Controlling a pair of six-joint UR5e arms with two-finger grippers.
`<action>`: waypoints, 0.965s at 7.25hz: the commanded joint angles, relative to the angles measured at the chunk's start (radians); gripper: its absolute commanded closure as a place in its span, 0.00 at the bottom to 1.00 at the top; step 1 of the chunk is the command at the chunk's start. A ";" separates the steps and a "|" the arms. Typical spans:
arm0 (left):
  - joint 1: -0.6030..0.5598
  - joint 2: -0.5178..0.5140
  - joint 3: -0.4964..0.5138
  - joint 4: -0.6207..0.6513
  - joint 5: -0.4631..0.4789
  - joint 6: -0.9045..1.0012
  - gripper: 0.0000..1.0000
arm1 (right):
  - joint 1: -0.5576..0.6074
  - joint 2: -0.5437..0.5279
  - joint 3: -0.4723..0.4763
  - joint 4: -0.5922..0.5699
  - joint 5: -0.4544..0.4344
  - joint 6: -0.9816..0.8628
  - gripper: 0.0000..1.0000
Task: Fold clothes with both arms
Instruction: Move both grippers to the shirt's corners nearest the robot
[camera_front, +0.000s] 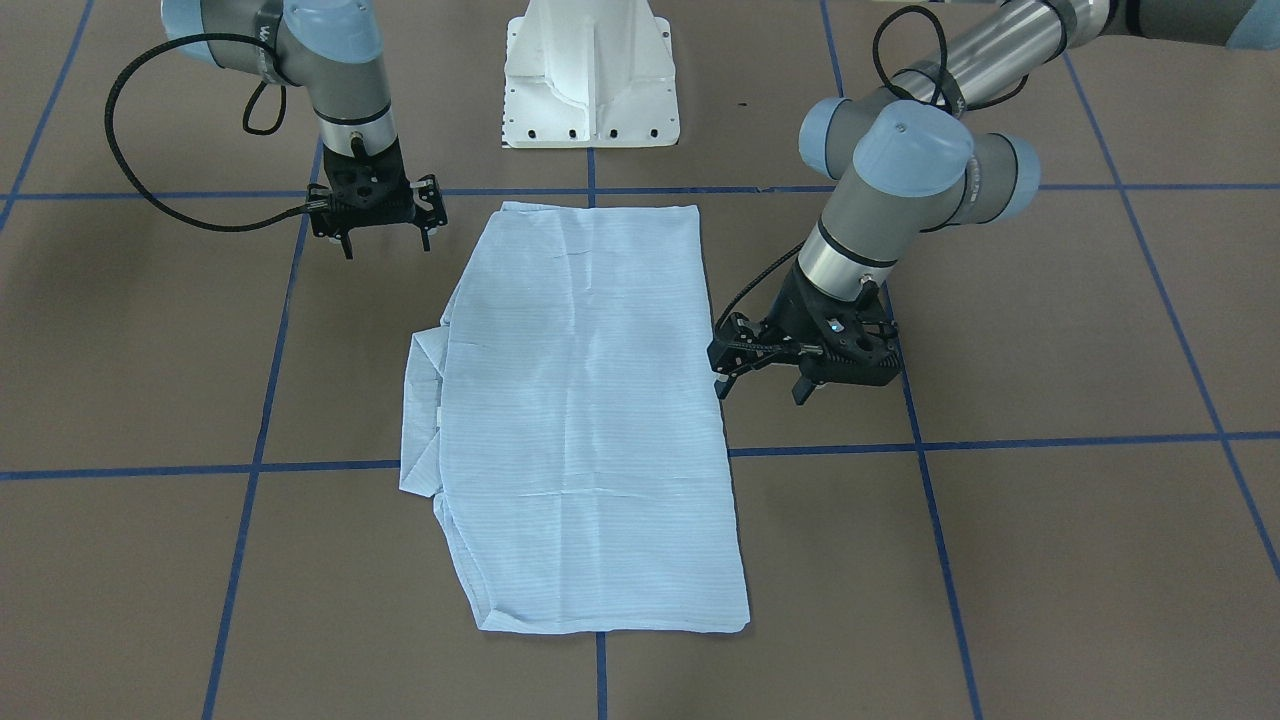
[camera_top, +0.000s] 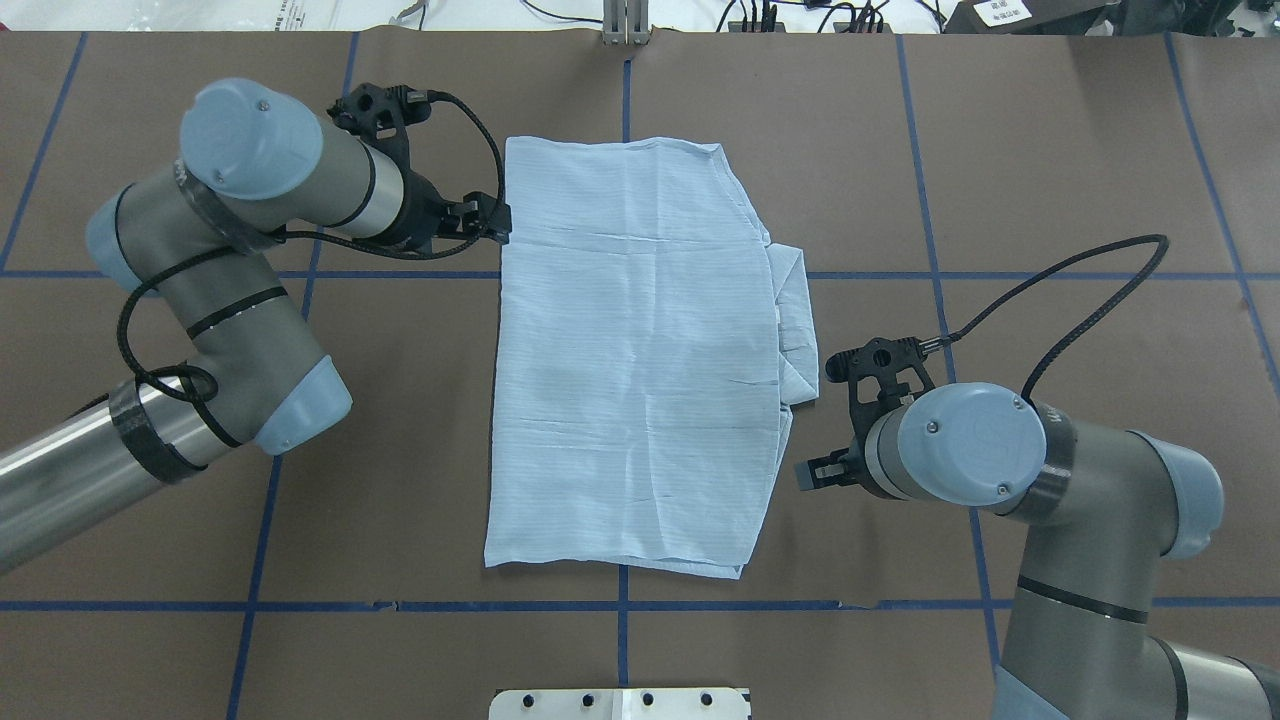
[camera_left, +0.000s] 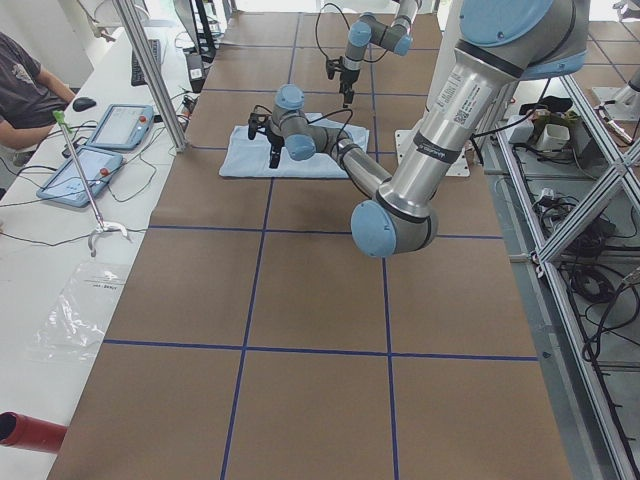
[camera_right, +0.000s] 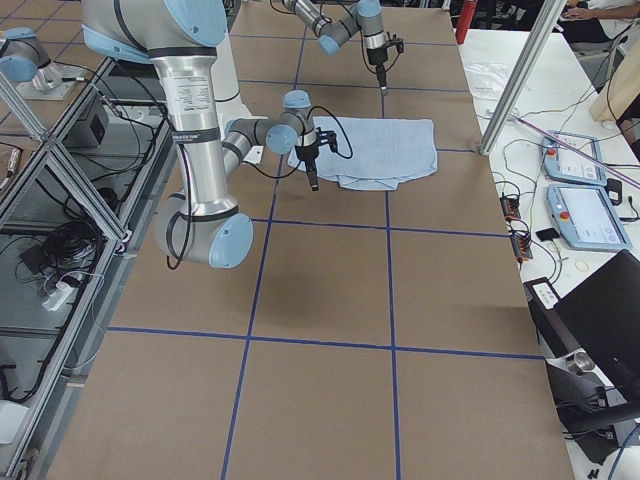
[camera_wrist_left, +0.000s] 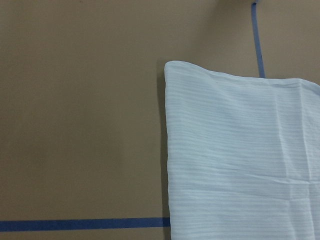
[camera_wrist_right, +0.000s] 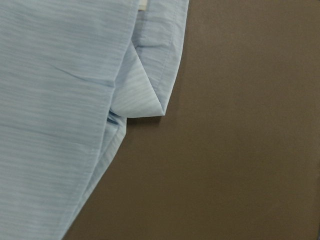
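Shirt (camera_front: 590, 400): flat on the table (camera_front: 1050, 560) between the two grippers, folded into a long rectangle.
Done: side folds appear made; no sleeve lies loose.
Defect: collar part (camera_front: 422, 420) sticks out past the shirt's right edge.
Left gripper (camera_front: 762, 388): just beside the shirt's left edge; fingers apart, holding nothing.
Right gripper (camera_front: 386, 243): near the shirt's right edge, clear of it; fingers apart, empty.
Remaining: by judgement, the end-to-end fold.

Silver-grey arms (camera_top: 240, 320), pale blue caps (camera_top: 250, 140)
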 joint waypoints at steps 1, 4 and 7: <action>0.123 0.063 -0.111 0.001 0.001 -0.171 0.00 | 0.003 0.006 0.068 0.002 0.061 0.031 0.00; 0.337 0.148 -0.299 0.169 0.113 -0.345 0.00 | 0.000 0.001 0.086 0.103 0.066 0.195 0.00; 0.429 0.158 -0.282 0.176 0.161 -0.457 0.02 | -0.014 0.001 0.097 0.105 0.072 0.207 0.00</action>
